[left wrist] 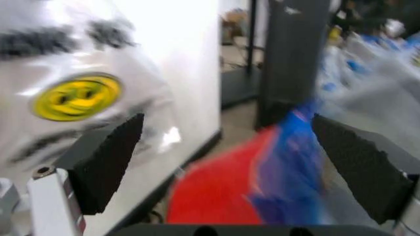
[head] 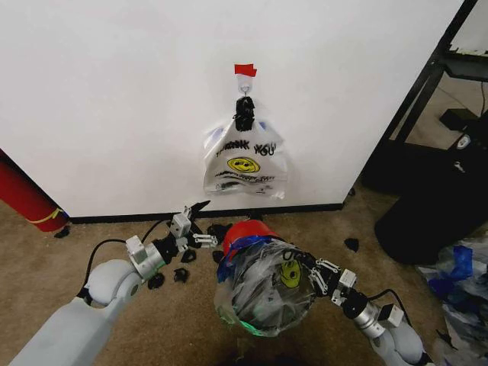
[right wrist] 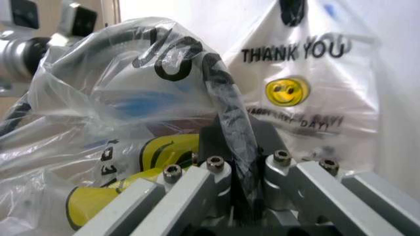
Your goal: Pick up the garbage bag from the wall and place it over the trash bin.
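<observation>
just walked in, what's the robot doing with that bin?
It is fitting a see-through garbage bag over the small red trash bin on the carpet in front of the wall. The right gripper is shut on the plastic at the bin's right side; the bag already drapes over the near part of the bin. The left gripper is open by the bin's left side, holding nothing. A white THANK YOU bag hangs from a hook on the wall.
</observation>
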Robot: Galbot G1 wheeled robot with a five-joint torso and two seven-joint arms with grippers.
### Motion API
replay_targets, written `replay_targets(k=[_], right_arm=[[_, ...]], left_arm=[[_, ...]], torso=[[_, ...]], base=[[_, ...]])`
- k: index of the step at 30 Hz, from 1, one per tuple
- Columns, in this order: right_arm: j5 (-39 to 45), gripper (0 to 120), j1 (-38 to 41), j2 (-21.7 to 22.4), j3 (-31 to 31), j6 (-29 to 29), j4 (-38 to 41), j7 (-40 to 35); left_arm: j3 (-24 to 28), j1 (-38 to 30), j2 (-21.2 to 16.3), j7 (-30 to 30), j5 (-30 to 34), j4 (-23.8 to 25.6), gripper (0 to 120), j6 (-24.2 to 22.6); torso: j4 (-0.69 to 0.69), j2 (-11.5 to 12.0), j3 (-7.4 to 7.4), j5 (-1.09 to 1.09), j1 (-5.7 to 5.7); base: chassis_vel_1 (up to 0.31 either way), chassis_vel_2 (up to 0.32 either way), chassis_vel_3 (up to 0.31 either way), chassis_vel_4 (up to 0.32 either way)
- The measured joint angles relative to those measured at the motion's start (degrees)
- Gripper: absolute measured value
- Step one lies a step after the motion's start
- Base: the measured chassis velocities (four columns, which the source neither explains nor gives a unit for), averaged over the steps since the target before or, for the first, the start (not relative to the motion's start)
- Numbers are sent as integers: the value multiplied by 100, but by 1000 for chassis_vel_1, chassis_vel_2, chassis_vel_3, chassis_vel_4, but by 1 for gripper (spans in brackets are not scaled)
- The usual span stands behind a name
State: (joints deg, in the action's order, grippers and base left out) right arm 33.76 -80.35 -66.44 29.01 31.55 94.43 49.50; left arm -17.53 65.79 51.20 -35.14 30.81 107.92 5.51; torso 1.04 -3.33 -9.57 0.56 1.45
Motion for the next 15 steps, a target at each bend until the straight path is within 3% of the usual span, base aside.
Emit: replay_targets(k=[6, 12, 15], right_arm=[[-23, 0, 8, -5, 8, 5, 94, -62], [-33, 0, -44, 4, 8, 3, 191, -68], [-65, 0, -74, 4, 8, 3, 235, -63]], left_arm=[[42, 69, 102, -305, -310, -106, 100, 13], [84, 75, 133, -189, -406, -179, 94, 42], [114, 52, 118, 2, -407, -187, 81, 48]], torso=[[-1, 0, 0, 1, 0], [-1, 0, 0, 0, 0], [0, 0, 0, 0, 0]], base=[[0, 0, 0, 0], [0, 0, 0, 0], [0, 0, 0, 0]])
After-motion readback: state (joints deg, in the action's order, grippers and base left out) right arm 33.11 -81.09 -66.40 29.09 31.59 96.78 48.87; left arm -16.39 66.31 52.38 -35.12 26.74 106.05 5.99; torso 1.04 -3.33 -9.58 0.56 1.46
